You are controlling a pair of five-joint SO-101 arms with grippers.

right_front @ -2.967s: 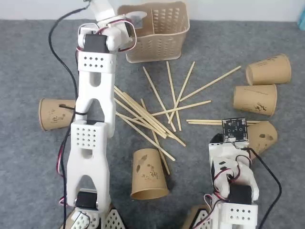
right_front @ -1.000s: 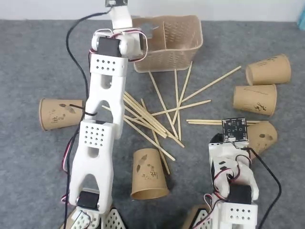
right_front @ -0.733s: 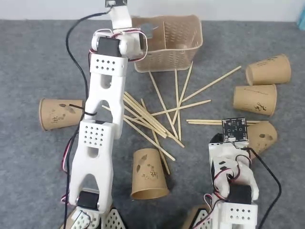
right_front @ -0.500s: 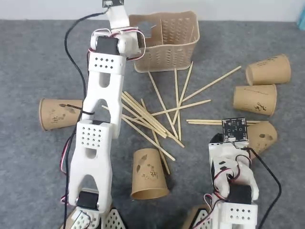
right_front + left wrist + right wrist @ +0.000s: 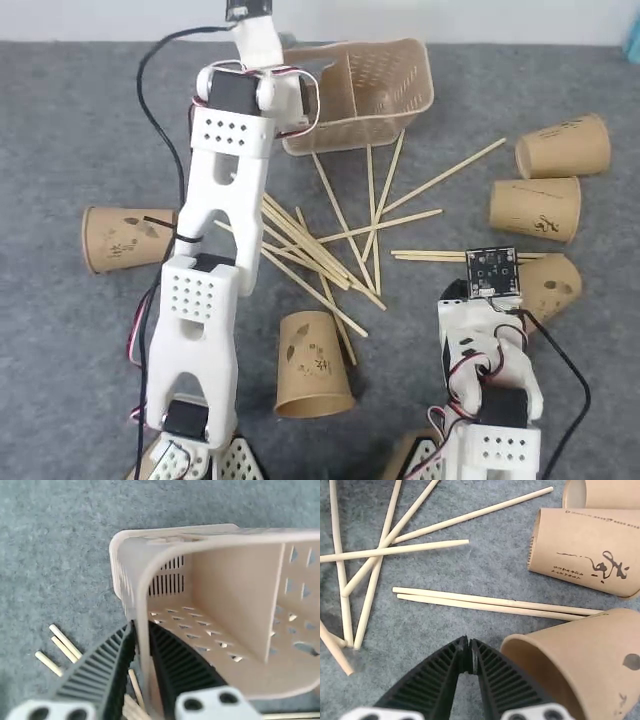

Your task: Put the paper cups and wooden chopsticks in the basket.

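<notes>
The beige basket (image 5: 385, 95) stands tilted at the table's back, above the chopstick pile. My left gripper (image 5: 312, 98) is shut on the basket's near-left wall; in the left wrist view its fingers (image 5: 117, 655) straddle that basket wall (image 5: 225, 580). Several wooden chopsticks (image 5: 330, 240) lie scattered mid-table. Paper cups lie on their sides: one at the left (image 5: 120, 238), one in front (image 5: 312, 365), three at the right (image 5: 535, 208). My right gripper (image 5: 469, 652) is shut with nothing in it, low beside a cup (image 5: 580, 665) and a chopstick pair (image 5: 495, 602).
The left arm (image 5: 215, 230) stretches from the front edge over the left end of the chopstick pile. The right arm (image 5: 490, 340) sits at the front right beside the nearest right cup (image 5: 552, 285). Tan parts of the arms' mounts show at the bottom.
The left arm has shifted to the right with the basket in its grip. The basket now sits farther right and tips over more. The right arm has kept still.
</notes>
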